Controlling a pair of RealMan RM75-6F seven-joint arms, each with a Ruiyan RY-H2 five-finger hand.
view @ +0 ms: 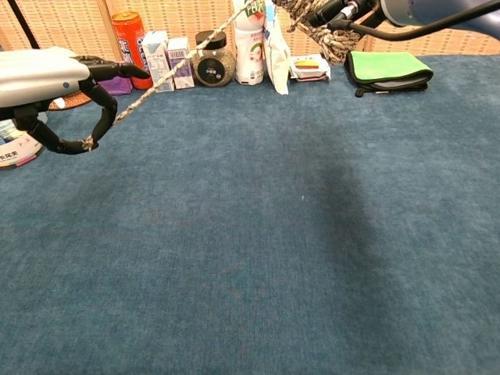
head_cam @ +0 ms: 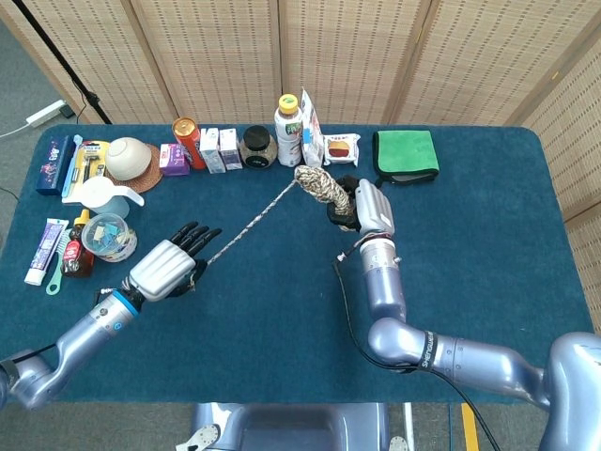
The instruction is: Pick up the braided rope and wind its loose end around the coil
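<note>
The table (head_cam: 470, 282) carried a blue cloth, with a row of small goods along its far edge: a green cloth (head_cam: 406, 154), a bottle (head_cam: 287, 131), a jar (head_cam: 255, 147), cartons (head_cam: 221, 148), a can (head_cam: 188, 141) and a bowl (head_cam: 130, 158).

The right hand (head_cam: 362, 207) was raised above the middle of the table, its fingers closed round the coil (head_cam: 321, 185), which hung clear of the table just before the bottle. In the chest view the coil (view: 316, 27) showed at the top edge, in front of the goods.

The left hand (head_cam: 169, 266) hung nearer the robot and well apart from the right. Its fingers were stretched forward, yet the chest view showed the loose end (view: 148, 87) pinched between the thumb and a fingertip of the left hand (view: 55, 86), so it held the rope.

The loose end (head_cam: 249, 221) ran taut and straight from the coil down to that pinch, off the table all the way.

The picking up looked done and the winding was in hand. The next move would call for the left hand to carry the line round the coil while keeping it tight, with the right holding the coil steady; slack would likely let the turn slip off.
</note>
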